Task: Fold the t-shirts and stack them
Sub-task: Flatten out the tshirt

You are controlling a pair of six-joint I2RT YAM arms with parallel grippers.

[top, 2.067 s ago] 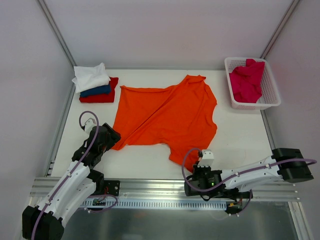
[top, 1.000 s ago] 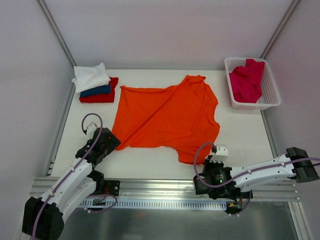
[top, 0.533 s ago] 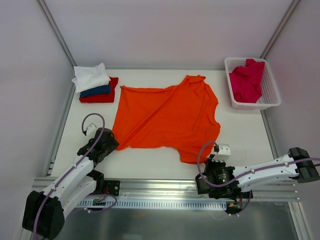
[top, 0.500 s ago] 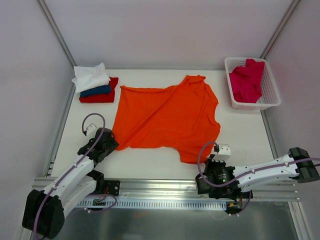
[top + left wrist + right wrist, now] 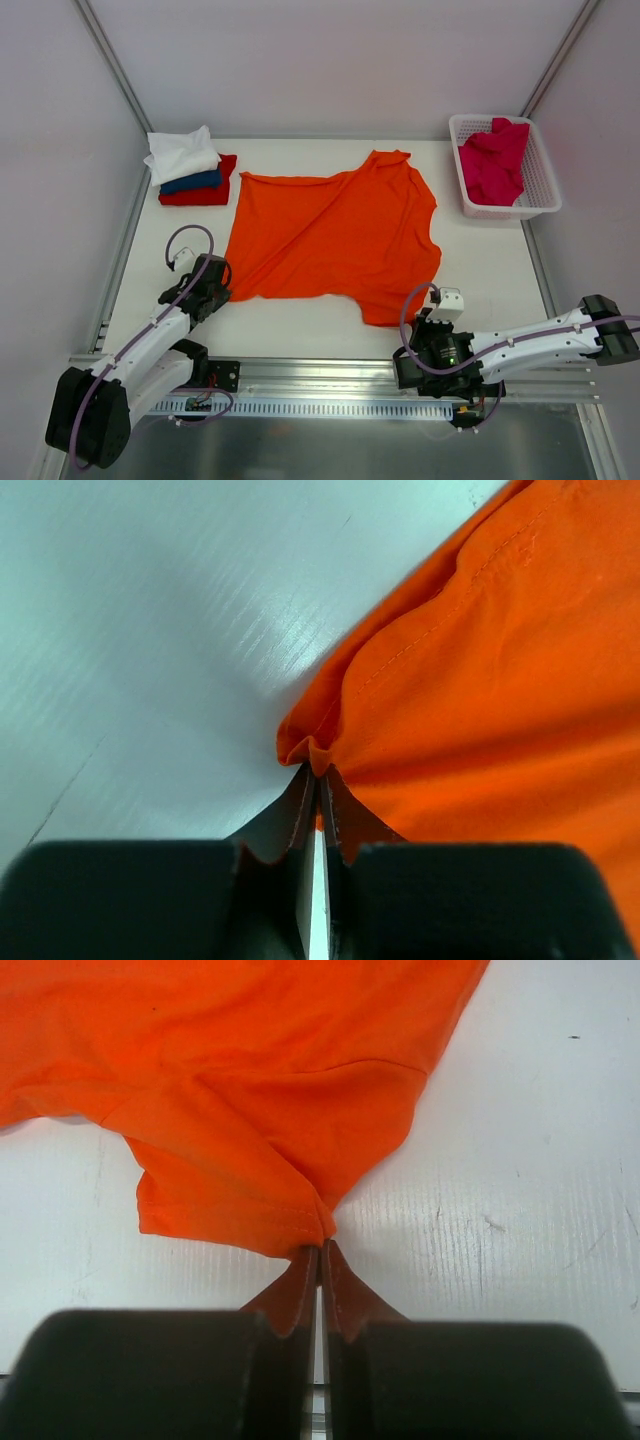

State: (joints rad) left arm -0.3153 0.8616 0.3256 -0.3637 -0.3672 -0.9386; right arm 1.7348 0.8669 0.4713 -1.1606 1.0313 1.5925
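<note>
1. Top view: the orange shirt (image 5: 335,235) lies spread, with some folds, on the middle of the tabletop (image 5: 300,325).
2. The left tool (image 5: 222,288) is clenched on the orange shirt's near left corner; the right tool (image 5: 414,320) is clenched on its near right corner.
3. At the far left a white shirt (image 5: 182,153), a blue shirt (image 5: 190,182) and a red shirt (image 5: 205,192) lie folded in a stack, white on top, red at the bottom.
4. At the far right a pink shirt (image 5: 493,160) sits crumpled in a basket (image 5: 540,200).
5. Left wrist view: the left tool's (image 5: 318,775) jaws are pressed together, pinching a bunched hem corner of the orange shirt (image 5: 500,680); bare tabletop (image 5: 150,630) lies to the left.
6. Right wrist view: the right tool's (image 5: 321,1248) jaws are pressed together on the hemmed tip of the orange shirt (image 5: 250,1080), which fans out away from the tips over the tabletop (image 5: 520,1160).
</note>
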